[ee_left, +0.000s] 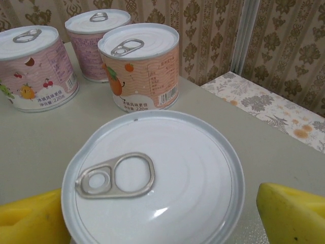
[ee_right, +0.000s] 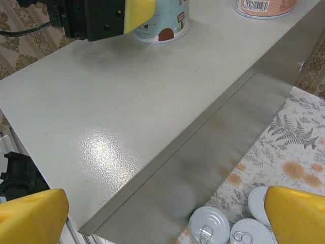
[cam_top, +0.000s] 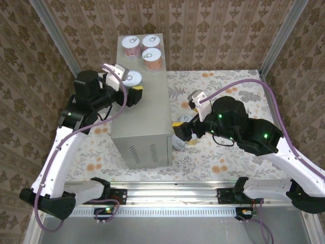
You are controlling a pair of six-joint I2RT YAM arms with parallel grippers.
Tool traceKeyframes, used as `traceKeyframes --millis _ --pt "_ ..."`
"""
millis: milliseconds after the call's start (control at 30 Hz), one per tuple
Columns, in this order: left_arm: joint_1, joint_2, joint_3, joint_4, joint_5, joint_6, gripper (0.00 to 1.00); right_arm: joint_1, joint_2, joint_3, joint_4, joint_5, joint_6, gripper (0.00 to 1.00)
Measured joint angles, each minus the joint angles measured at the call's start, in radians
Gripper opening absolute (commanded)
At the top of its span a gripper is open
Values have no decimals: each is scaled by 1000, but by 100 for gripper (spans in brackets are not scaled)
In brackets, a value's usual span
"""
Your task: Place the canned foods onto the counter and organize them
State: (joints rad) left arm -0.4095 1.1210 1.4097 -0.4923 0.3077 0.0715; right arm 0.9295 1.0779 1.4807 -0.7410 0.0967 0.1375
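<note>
Tinned steel under a glossy label is what has to be gripped: each can is judged rigid, fairly weighty for its bulk and slick on the wall. It is therefore best taken across the side wall below the rim, never by the pull-tab. The teal-labelled can is seen upright on the worktop, toward its left edge. It is straddled by the left end effector, whose yellow pads are spread, one just clear of the lid rim. At the worktop's far end three more cans are grouped. The right end effector is held wide apart and empty over the worktop's right edge. Just beside the worktop's right wall, further cans stand on the floral floor.
</note>
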Motion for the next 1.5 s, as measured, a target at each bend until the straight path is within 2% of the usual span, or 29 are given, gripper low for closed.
traceKeyframes --millis 333,600,933,1133,1500 --pt "11 -17 -57 31 5 -21 77 -4 -14 -12 2 -3 -3 100" --pt "63 11 -57 72 23 -24 76 -11 -33 -28 6 -3 -3 100" --pt "147 155 18 158 75 -23 73 -36 -39 -47 20 -3 -3 100" --pt "163 245 87 174 91 -14 74 -45 -42 -50 21 -3 -2 100" --pt "179 307 132 200 117 -11 74 -49 -53 -50 21 -3 1 100"
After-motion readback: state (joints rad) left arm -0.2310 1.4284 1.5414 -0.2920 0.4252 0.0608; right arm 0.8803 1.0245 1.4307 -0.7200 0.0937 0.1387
